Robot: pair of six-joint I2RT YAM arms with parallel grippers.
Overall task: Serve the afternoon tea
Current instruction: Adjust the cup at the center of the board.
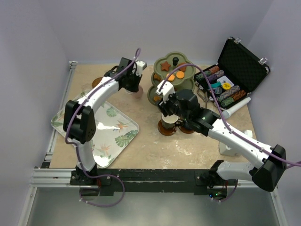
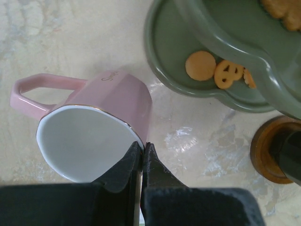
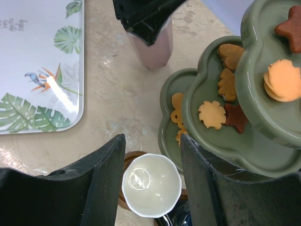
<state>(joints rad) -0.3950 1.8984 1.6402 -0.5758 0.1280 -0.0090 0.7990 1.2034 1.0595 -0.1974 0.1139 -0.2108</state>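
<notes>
My left gripper (image 2: 142, 147) is shut on the rim of the pinkish-white cup (image 2: 110, 106), one finger inside and one outside. The cup is above the table left of the olive-green three-tier stand (image 1: 162, 96), its handle pointing away from the stand. Orange and brown biscuits (image 3: 211, 114) lie on the tiers. My right gripper (image 3: 151, 137) hangs open over the cream cup (image 3: 151, 184), a finger on each side and gaps between. That cup stands on a brown saucer (image 3: 128, 160). The navy cup (image 3: 184, 219) shows just beside it.
The leaf-patterned white tray (image 1: 113, 136) lies at the front left, a third brown saucer (image 1: 97, 82) behind it. An open black case of poker chips (image 1: 230, 80) stands right of the stand. Another saucer (image 2: 265, 150) sits near the stand's base.
</notes>
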